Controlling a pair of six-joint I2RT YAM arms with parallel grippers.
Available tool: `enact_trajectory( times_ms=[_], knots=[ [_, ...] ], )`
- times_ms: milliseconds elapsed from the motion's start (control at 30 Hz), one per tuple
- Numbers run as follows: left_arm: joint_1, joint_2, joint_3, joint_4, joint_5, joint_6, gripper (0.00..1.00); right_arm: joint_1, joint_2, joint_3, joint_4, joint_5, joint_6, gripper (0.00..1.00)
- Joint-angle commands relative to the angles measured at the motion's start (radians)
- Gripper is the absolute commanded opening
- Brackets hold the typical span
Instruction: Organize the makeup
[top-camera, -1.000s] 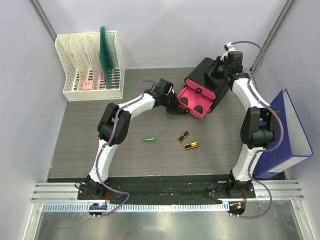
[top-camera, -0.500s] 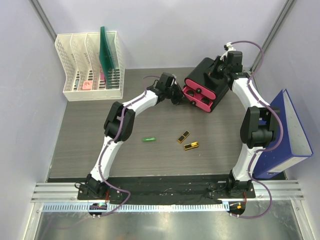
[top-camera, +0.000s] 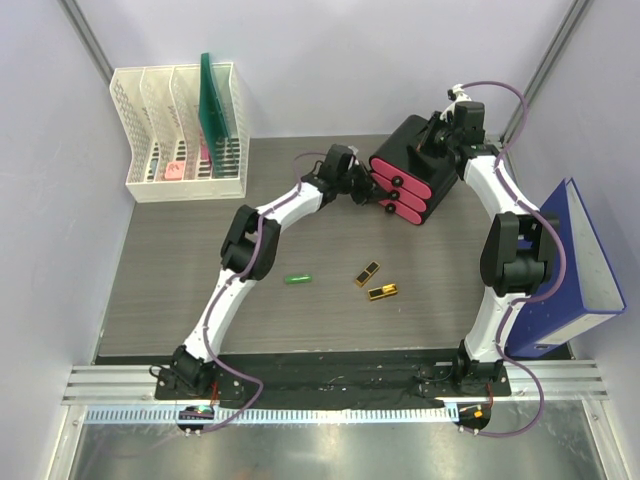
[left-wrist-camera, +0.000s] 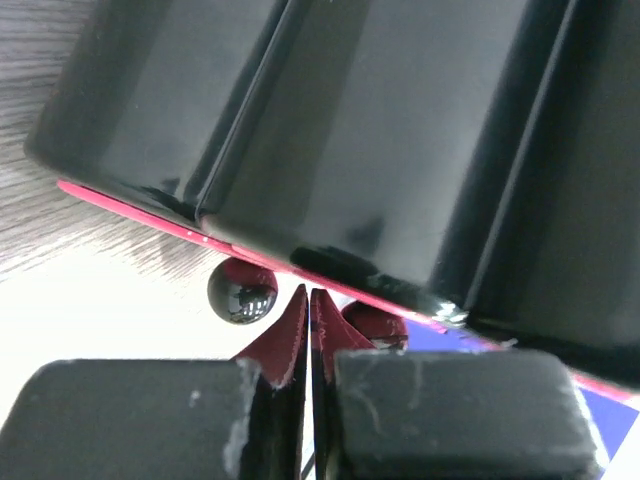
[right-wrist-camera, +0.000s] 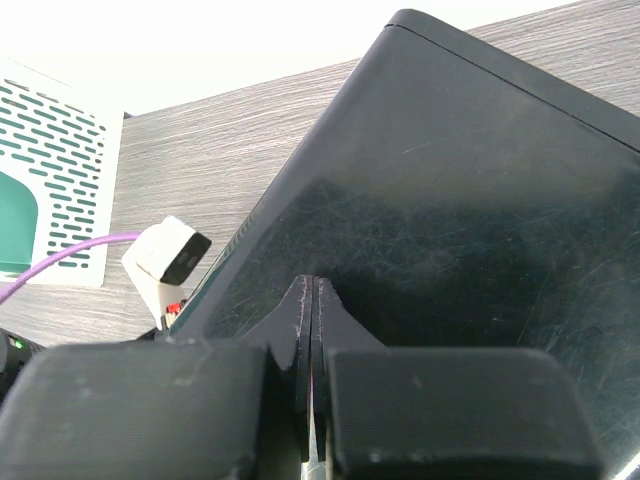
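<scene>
Pink drawer fronts (top-camera: 400, 190) look shut from above, green tube (top-camera: 298, 278) and gold-black sticks (top-camera: 367, 273) loose on the table (top-camera: 170, 270); left wrist: left fingers (left-wrist-camera: 296, 312) closed, empty, beside the knob (left-wrist-camera: 242, 292); right wrist: right fingers (right-wrist-camera: 303, 300) closed, only pressing the black box (right-wrist-camera: 450, 200), so a shove could skid it.

Table (top-camera: 150, 290) holds green tube (top-camera: 298, 278), sticks (top-camera: 367, 274) — box (top-camera: 400, 145).

Bright, even light falls from overhead, and shadows on the grey table (top-camera: 160, 300) are soft. The steel sheet (top-camera: 320, 450) in front glares. Close up, the black box (left-wrist-camera: 400, 150) shows streaky reflections, the background burns white, and the left gripper (left-wrist-camera: 306, 310) is blurred.
</scene>
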Motion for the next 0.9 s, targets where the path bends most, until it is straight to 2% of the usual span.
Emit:
enact_trajectory(
  times_ms=[0,67,100,200,267,300,367,400,433,467,500,733,800,867],
  knots=[
    [-0.012,-0.112,-0.116,0.129,0.041,0.025,0.01,0.01,0.124,-0.086,-0.369,0.065,-0.045,0.01],
    [-0.007,-0.195,-0.191,0.129,0.021,0.072,0.12,0.011,0.122,-0.084,-0.371,0.066,-0.048,0.01],
    [-0.005,-0.224,-0.235,0.129,-0.011,0.11,0.27,0.011,0.122,-0.087,-0.371,0.068,-0.045,0.01],
    [-0.001,-0.309,-0.365,0.143,-0.042,0.135,0.51,0.011,0.125,-0.086,-0.371,0.065,-0.043,0.01],
    [0.004,-0.304,-0.406,0.169,-0.028,0.114,0.57,0.011,0.127,-0.084,-0.372,0.065,-0.043,0.01],
    [0.005,-0.292,-0.414,0.209,-0.016,0.054,0.61,0.011,0.129,-0.083,-0.372,0.066,-0.045,0.01],
    [0.008,-0.233,-0.438,0.301,0.039,-0.047,0.63,0.011,0.135,-0.075,-0.375,0.063,-0.045,0.01],
    [0.008,-0.207,-0.44,0.418,0.059,-0.101,0.69,0.011,0.136,-0.072,-0.377,0.063,-0.045,0.01],
    [0.007,-0.177,-0.437,0.473,0.095,-0.194,0.76,0.013,0.138,-0.069,-0.379,0.063,-0.045,0.01],
    [0.005,-0.141,-0.429,0.516,0.1,-0.225,0.8,0.011,0.136,-0.069,-0.38,0.065,-0.046,0.01],
    [0.005,-0.128,-0.426,0.557,0.1,-0.244,0.8,0.01,0.138,-0.069,-0.382,0.065,-0.046,0.01],
    [0.005,-0.111,-0.44,0.554,0.08,-0.221,0.76,0.011,0.141,-0.064,-0.382,0.068,-0.048,0.01],
    [0.005,-0.093,-0.437,0.565,0.084,-0.219,0.67,0.011,0.144,-0.061,-0.382,0.065,-0.046,0.01],
    [0.005,-0.079,-0.426,0.58,0.096,-0.225,0.54,0.011,0.145,-0.058,-0.382,0.068,-0.048,0.01]
  ],
)
